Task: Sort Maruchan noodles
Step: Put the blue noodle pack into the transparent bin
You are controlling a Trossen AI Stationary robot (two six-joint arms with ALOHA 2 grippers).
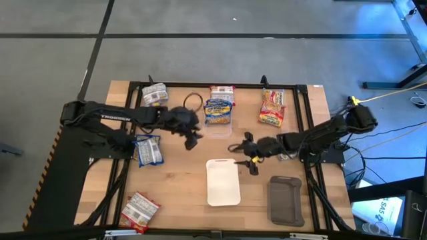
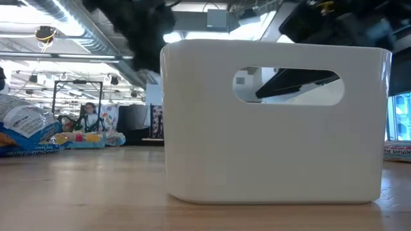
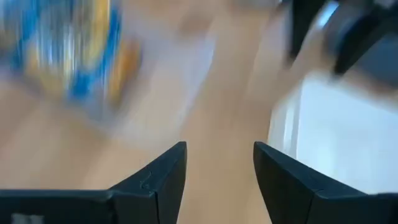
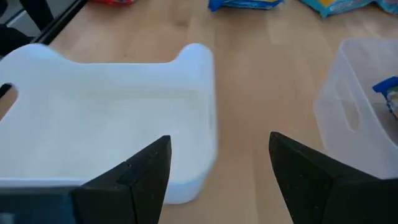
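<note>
Hovering over the bench (image 1: pixel 180 180): left gripper (image 1: pixel 192 138), jaws parted, nothing between them, bare wood showing in the gap in the left wrist view. Just beyond those jaws, a blue-yellow packet (image 1: pixel 218 111), lying in a clear bin (image 1: pixel 219 125); same packet blurred ahead of the fingers (image 3: pixel 155 186) in the wrist view. Behind the left gripper, beside its arm, a blue-white packet (image 1: pixel 148 149) flat on the wood. Farther out along that arm, a silver-grey packet (image 1: pixel 154 95) near the bench's far edge. Well off toward the near corner, a red-and-silver packet (image 1: pixel 139 209).

Facing the left one: right gripper (image 1: pixel 245 155), jaws wide, holding nothing. Directly under and in front of those jaws, white tray (image 1: pixel 223 181); in the right wrist view its rim sits between the fingertips (image 4: pixel 155 158). Beside the right arm, dark grey tray (image 1: pixel 286 199). Beyond the right gripper, toward the far edge, an orange-red packet (image 1: pixel 272 107), and a red-white packet (image 1: pixel 222 91) just behind the clear bin.

Low view: white tray wall filling most of the frame, both arms dark above it, a person in the room behind.
</note>
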